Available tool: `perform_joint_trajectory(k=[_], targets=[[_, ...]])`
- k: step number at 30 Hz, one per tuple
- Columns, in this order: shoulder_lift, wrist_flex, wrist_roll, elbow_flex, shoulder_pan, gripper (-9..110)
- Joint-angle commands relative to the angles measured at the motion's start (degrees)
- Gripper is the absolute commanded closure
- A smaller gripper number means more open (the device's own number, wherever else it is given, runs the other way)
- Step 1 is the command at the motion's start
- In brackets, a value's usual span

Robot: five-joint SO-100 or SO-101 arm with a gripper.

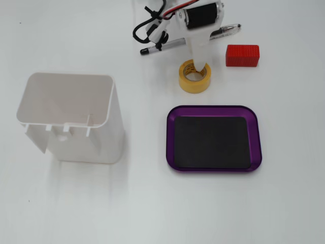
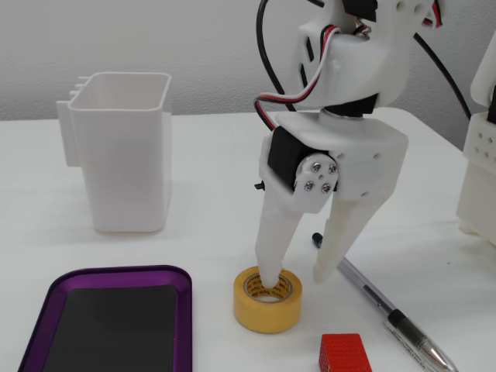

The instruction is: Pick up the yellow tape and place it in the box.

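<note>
1. The gripper [image 2: 296,277] is down over the yellow tape [image 2: 267,299] — one finger [image 2: 275,256] dips into the roll's core hole, the other hangs just outside the wall on the right in the low fixed view.
2. The jaws stand apart, straddling the roll's wall; nothing is pinched yet, so I call it open.
3. The tape lies flat on the table [image 1: 152,203], its hole facing up, directly below the gripper — no sideways reach looks needed, only a squeeze.
4. From the high fixed view the box [image 1: 213,111] sits just on the near side of the tape [image 1: 189,83], close but not touching — empty black floor waiting.
5. A red block [image 1: 242,55] and a pen [image 2: 387,314] lie close by; a white bin [image 1: 76,119] stands well off to the left.
</note>
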Motion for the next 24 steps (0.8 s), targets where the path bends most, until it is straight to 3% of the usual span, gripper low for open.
perform_joint_trajectory(k=[1,11,16,24], targets=[[0.2,-3.5,-0.1,1.9,-0.2,88],[0.2,-7.1,-0.2,4.9,-0.2,89],[0.5,-7.1,-0.2,4.7,-0.2,103],[1.4,-7.0,-6.3,3.6,-0.8,102]])
